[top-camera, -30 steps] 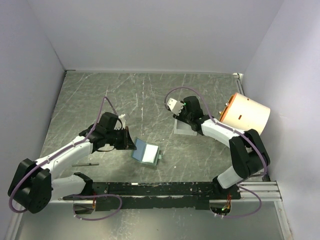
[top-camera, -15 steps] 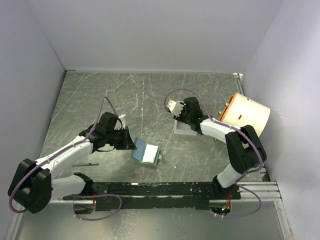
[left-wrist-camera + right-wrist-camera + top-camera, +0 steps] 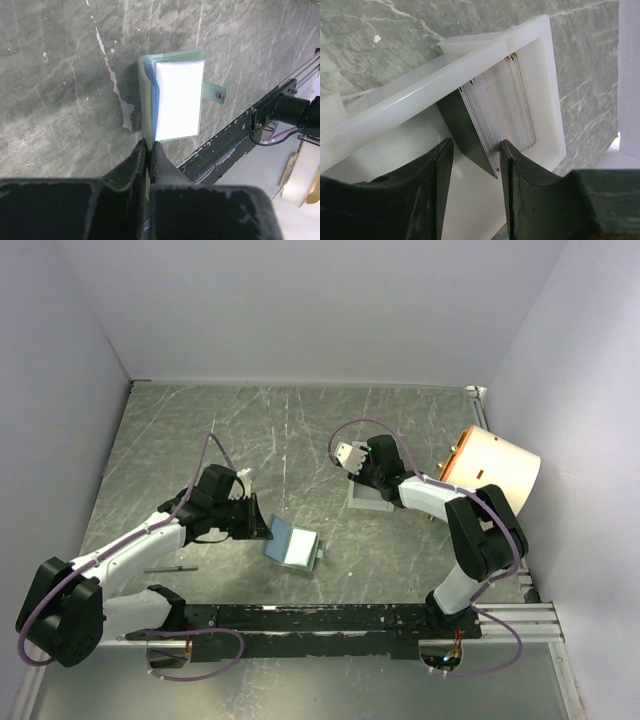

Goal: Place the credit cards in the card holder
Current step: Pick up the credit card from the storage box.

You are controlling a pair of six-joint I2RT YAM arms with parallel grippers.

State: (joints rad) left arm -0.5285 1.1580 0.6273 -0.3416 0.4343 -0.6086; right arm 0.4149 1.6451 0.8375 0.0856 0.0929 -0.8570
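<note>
Left wrist view, my left hand clenched on the holder edge, right wrist, my right hand released astride cards in a tray.

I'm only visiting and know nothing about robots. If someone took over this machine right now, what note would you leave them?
Left gripper: jaws shut on the near edge of the card holder, which lies open.
Right gripper: jaws open over the white tray, straddling a corner of the dark front card, not clamped.
Credit cards: stacked on edge in the tray.
Done: holder open and pinned; no card visible in it.
Left: grip a card, carry it over, slide it in, repeat.
</note>
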